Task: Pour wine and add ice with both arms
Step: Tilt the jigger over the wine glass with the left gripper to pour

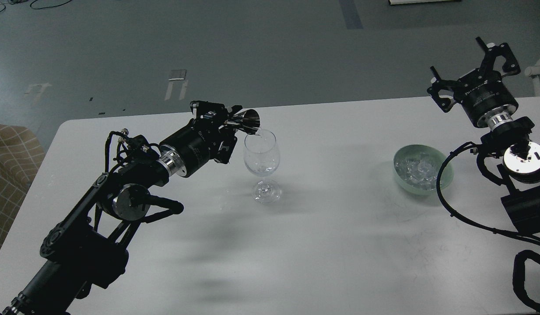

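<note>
My left gripper [235, 120] clamped round small metal cup [248, 121], tipped mouth-down over rim at 11 o'clock of wine glass [261, 164], so pour lands inside bowl. Liquid hard to make out, perhaps thin clear stream. Glass upright on white table [331, 245], mid-table, reachable by both arms. Green bowl [422, 169] at 3 o'clock of glass, ice [416, 168] heaped inside, untouched. My right gripper [471, 65] raised at bowl's 1 o'clock, fingers spread, empty, parked clear until pour ends.

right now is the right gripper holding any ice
No, the right gripper is open and empty above the table, and the ice lies in the green bowl.
</note>
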Controlling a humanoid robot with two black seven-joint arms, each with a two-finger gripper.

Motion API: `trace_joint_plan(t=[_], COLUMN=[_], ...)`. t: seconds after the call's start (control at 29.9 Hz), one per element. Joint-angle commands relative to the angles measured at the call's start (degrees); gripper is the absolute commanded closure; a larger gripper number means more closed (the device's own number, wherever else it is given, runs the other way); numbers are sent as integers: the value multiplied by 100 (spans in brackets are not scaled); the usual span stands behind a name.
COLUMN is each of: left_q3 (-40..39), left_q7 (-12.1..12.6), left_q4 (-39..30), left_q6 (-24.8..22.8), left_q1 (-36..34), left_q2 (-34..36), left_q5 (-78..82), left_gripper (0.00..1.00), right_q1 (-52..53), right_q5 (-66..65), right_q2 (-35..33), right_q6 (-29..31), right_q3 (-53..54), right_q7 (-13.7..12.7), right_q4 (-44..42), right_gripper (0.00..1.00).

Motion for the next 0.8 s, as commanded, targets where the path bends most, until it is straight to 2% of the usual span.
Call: trace_joint_plan(t=[0.0,0.23,0.77], left_q3=[1,10,107], left_q7=[-17,-18,-18], left_q4=[-5,-5,-216], left_q6=[0,-167,-290], left_q1=[-35,-263,-290], left_q2=[18,211,492], left_q5=[112,437,1324], left_gripper=[93,93,94], right_q1=[0,0,0], right_q5=[0,9,9], right_q2=[-9,-35,-44], right_q6=[-1,7,16], right_q3=[3,-6,12], right_q7=[5,5,5], right_q4=[0,0,0], right_gripper=[0,0,0])
